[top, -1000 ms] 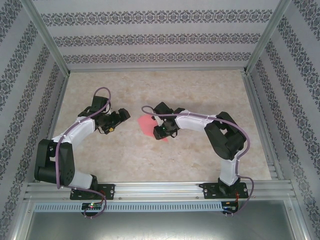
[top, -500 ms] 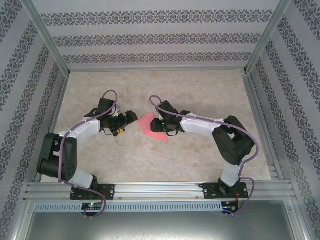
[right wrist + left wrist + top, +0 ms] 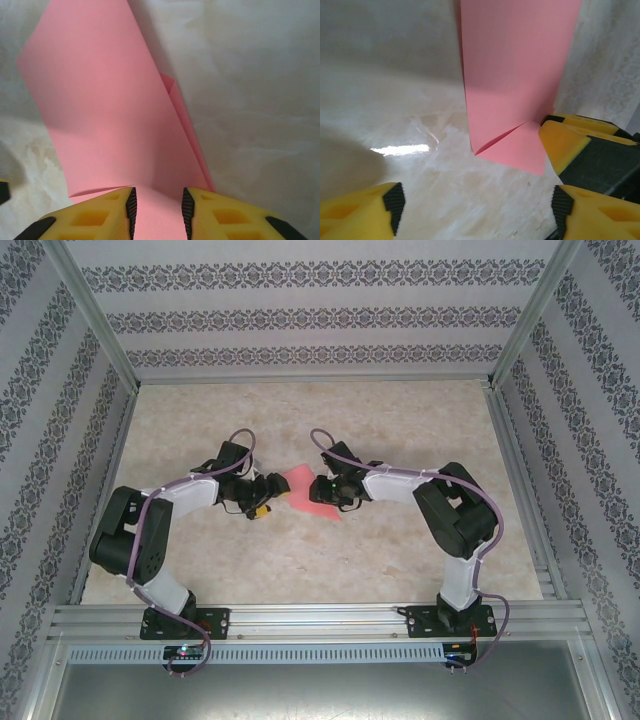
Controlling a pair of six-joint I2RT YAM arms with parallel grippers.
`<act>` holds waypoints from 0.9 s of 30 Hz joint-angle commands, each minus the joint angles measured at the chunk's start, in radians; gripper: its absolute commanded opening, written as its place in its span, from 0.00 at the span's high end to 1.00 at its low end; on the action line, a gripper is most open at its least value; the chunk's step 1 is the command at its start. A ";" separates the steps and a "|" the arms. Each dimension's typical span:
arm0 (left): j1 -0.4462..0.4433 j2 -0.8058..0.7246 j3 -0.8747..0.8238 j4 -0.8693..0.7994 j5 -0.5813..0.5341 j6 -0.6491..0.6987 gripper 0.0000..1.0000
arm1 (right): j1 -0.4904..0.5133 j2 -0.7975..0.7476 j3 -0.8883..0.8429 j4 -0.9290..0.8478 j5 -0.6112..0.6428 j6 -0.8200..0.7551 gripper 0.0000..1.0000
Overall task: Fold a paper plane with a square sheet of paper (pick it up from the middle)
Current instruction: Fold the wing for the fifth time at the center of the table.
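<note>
Reaching in from the left, left claw [image 3: 475,210] with jaws spread and holding nothing, pink paper [image 3: 305,492] just ahead of its fingertips, partly folded, lying on the table [image 3: 400,570], right claw [image 3: 157,212] part open over the paper.

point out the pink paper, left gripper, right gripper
pink paper [image 3: 305,492]: top external, its flat middle.
left gripper [image 3: 277,490]: top external, between its fingertips.
right gripper [image 3: 158,210]: right wrist, gap between its yellow fingertips.
</note>
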 commanded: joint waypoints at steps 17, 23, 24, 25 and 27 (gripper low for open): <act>-0.060 0.120 0.077 0.096 0.046 -0.104 0.53 | -0.123 0.052 -0.197 0.300 -0.252 0.170 0.69; -0.061 0.159 0.103 0.098 0.043 -0.109 0.58 | -0.127 0.050 -0.204 0.301 -0.257 0.166 0.69; -0.062 0.163 0.106 0.098 0.042 -0.109 0.59 | -0.128 0.050 -0.207 0.302 -0.257 0.166 0.69; -0.062 0.168 0.110 0.097 0.040 -0.110 0.59 | -0.130 0.049 -0.209 0.303 -0.257 0.165 0.69; -0.063 0.175 0.114 0.100 0.042 -0.109 0.59 | -0.133 0.049 -0.213 0.306 -0.258 0.165 0.69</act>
